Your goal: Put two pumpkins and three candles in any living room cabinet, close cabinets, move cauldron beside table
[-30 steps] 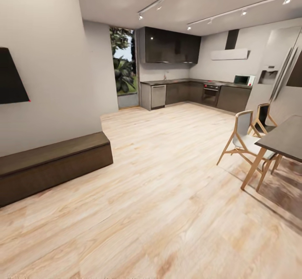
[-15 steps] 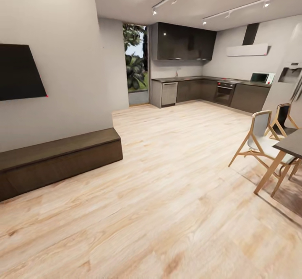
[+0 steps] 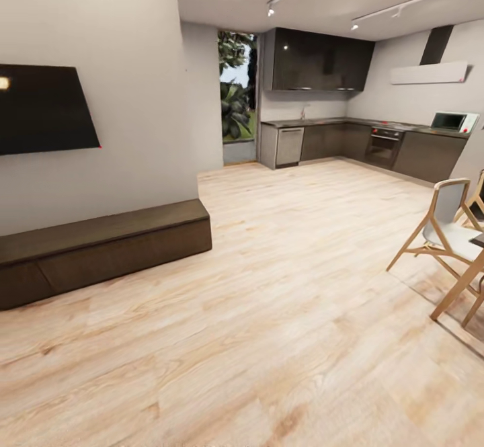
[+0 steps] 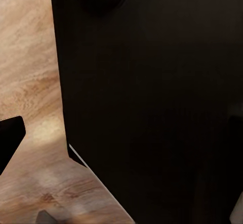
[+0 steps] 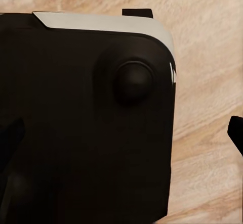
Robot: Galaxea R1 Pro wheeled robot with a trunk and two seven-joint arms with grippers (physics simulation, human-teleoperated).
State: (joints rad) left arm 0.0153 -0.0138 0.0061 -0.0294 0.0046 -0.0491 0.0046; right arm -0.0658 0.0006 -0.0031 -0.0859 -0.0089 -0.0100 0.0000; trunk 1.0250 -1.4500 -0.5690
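The long low dark-brown cabinet [image 3: 114,245] stands shut against the left wall in the head view. The pumpkins, the candles, the cauldron and the low table are out of view. In the left wrist view my left gripper [image 4: 121,143] hangs over wood floor, one dark fingertip [image 4: 10,140] at the frame's edge, with the robot's black body close behind. In the right wrist view my right gripper [image 5: 121,143] has its fingertips [image 5: 10,143] far apart at both edges, nothing between them, again in front of the black body.
A black TV [image 3: 40,107] hangs on the wall above the cabinet. A wooden dining chair [image 3: 447,232] stands at the right edge. Dark kitchen units [image 3: 336,141] line the far wall beside a window [image 3: 235,94]. Open wood floor [image 3: 282,286] lies ahead.
The whole head view has shifted right, so the camera has turned left. More of the cabinet and TV now show, and the dining table has slid mostly out of frame. Nothing itself moved.
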